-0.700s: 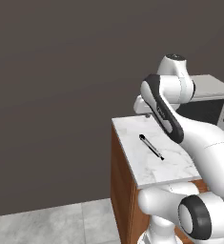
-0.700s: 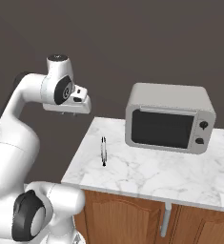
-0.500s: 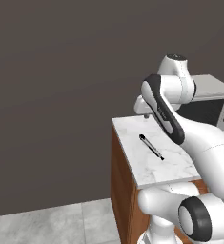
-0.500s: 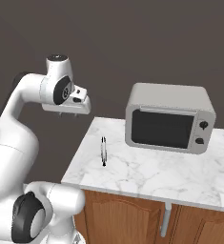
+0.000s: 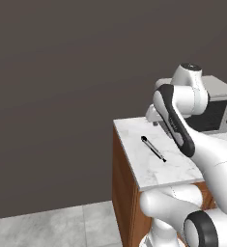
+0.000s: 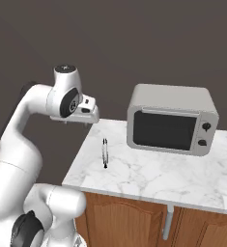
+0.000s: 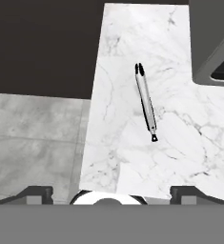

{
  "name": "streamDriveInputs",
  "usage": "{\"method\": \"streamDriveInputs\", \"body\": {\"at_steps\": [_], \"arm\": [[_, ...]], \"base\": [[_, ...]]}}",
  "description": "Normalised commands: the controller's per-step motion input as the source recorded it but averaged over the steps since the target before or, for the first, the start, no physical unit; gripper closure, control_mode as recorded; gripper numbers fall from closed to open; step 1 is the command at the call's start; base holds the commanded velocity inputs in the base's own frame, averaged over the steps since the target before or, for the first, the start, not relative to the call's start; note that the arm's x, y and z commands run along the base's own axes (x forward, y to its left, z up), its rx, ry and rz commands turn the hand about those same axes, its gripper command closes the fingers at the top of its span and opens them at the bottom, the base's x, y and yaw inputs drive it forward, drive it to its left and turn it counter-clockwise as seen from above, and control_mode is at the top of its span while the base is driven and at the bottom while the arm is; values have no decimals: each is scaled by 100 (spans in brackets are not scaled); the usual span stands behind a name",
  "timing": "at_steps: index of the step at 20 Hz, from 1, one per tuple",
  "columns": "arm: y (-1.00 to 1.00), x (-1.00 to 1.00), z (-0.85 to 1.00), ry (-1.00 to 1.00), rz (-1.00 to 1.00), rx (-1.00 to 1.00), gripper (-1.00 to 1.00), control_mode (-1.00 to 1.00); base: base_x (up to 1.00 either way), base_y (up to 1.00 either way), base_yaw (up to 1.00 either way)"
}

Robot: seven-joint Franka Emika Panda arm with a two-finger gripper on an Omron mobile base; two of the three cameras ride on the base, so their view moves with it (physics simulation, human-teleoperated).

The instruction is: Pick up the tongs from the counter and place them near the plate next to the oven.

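Observation:
The tongs [image 7: 146, 102] lie flat on the white marble counter [image 7: 127, 157], thin and silver with a rounded black end. They also show near the slab's left part [image 6: 105, 152] and near its middle [image 5: 153, 148]. My gripper [image 6: 77, 122] hangs open high above the counter's front left part, short of the tongs and not touching them. From the left it only looks in line with the slab's far edge [image 5: 156, 122]. In the hand view its fingertips [image 7: 35, 193] stand wide apart with nothing between them. The plate is out of view.
A silver microwave [image 6: 172, 125] stands on the counter to the right of the tongs, also seen behind the arm [image 5: 216, 108] and in the hand view's corner [image 7: 213, 43]. A brown cabinet [image 5: 127, 193] carries the slab. Grey floor [image 7: 37, 138] lies beyond its left edge.
The arm has shifted slightly, with the hand a little lower over the counter. The tongs have not moved.

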Motion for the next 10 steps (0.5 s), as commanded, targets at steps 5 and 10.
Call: {"method": "streamDriveInputs", "body": {"at_steps": [5, 10], "arm": [[-45, 0, -43, -5, 0, 0, -100, -100], [-45, 0, -42, -2, 0, 0, -100, -100]], "base": [[0, 0, 0], [0, 0, 0]]}}
